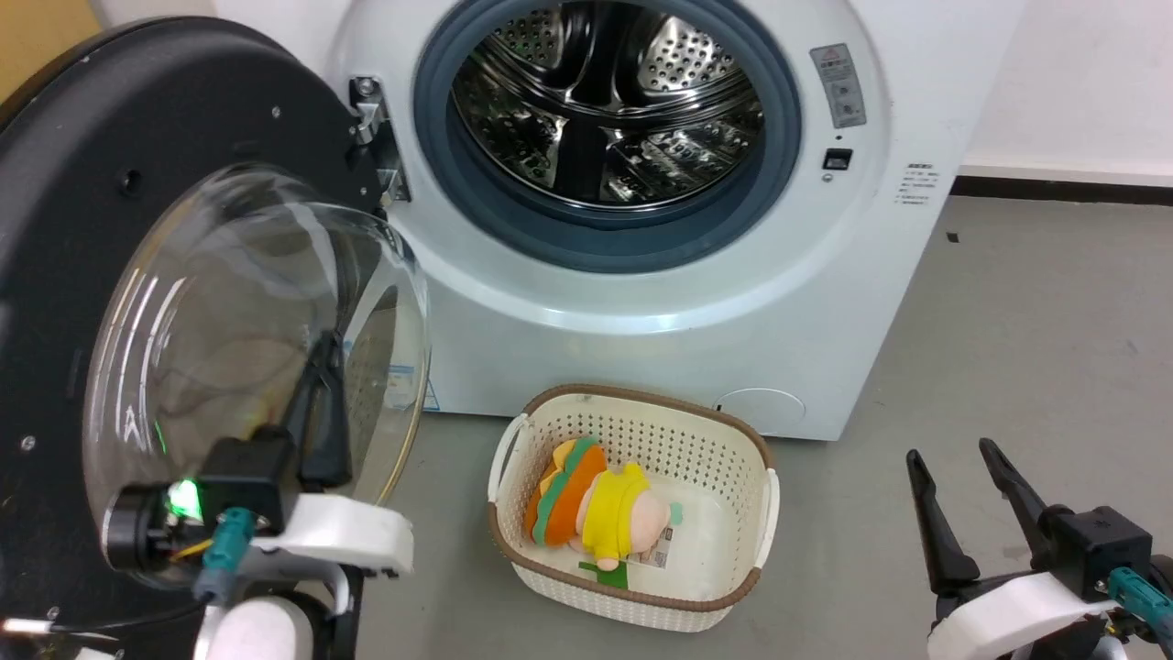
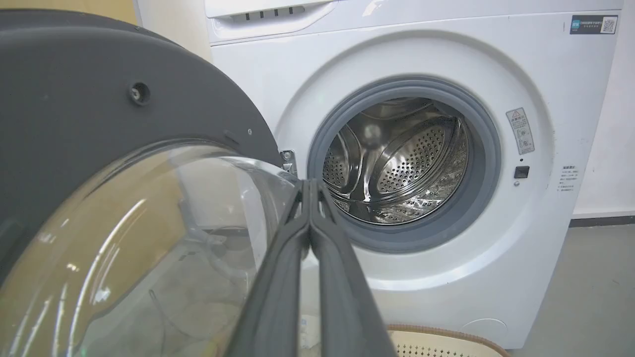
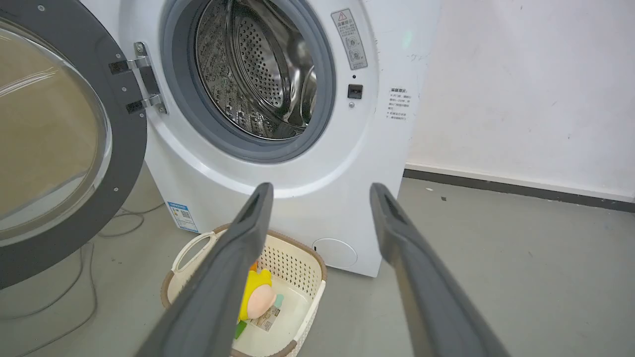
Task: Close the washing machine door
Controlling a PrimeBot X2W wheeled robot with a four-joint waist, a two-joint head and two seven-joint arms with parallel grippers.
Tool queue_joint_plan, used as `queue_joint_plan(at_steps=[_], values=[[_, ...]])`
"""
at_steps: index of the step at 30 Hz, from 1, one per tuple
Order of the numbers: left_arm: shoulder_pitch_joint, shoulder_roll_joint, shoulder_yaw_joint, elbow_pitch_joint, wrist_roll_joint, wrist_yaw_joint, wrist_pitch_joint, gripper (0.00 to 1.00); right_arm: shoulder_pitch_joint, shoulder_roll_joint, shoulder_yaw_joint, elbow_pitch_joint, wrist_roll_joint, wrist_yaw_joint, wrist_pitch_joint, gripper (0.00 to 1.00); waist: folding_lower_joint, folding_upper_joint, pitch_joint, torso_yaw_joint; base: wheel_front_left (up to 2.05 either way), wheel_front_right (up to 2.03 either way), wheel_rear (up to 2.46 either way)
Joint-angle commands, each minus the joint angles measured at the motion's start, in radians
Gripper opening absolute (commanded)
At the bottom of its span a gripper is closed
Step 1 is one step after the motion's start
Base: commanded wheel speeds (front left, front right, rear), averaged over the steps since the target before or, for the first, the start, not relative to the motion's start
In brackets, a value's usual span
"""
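Observation:
The washing machine door (image 1: 82,165) stands wide open at the left, a black disc with a clear domed glass window (image 1: 238,321). My left gripper (image 1: 323,353) is shut with nothing in it, fingers pointing up against the dome's right side; whether they touch the glass I cannot tell. In the left wrist view the shut left gripper (image 2: 308,184) points past the dome (image 2: 149,248) toward the drum (image 2: 402,158). The white washing machine (image 1: 641,302) shows its steel drum (image 1: 605,101) and grey gasket. My right gripper (image 1: 953,454) hangs open low at the right, its fingertips (image 3: 263,191) apart.
A cream plastic basket (image 1: 641,401) holding a plush toy (image 1: 596,504) sits on the grey floor right before the machine. Door hinges (image 3: 141,74) join the door to the machine's left side. Cables (image 3: 79,277) lie on the floor under the door. A white wall rises at the right.

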Motion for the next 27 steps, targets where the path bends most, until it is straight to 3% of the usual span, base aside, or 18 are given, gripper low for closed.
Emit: queue_joint_plan(at_steps=[1, 10, 27], values=[[-0.025, 0.009, 0.004, -0.015, -0.008, 0.009, -0.01, 0.0, -0.007, 0.001, -0.007, 0.001, 0.012, 0.0, -0.01, 1.0, 0.0, 0.0, 0.003, 0.008, 0.0, 0.0, 0.0], [-0.108, 0.015, 0.063, -0.096, -0.055, -0.007, -0.029, 0.0, -0.01, 0.002, -0.03, 0.003, 0.02, 0.0, -0.029, 1.0, 0.0, 0.0, 0.015, 0.058, 0.0, 0.0, 0.0], [-0.292, 0.036, 0.26, -0.121, -0.184, -0.102, -0.064, 0.0, -0.012, 0.002, -0.062, 0.017, 0.037, 0.0, -0.064, 1.0, 0.0, 0.0, 0.03, 0.158, 0.0, 0.0, 0.0]])
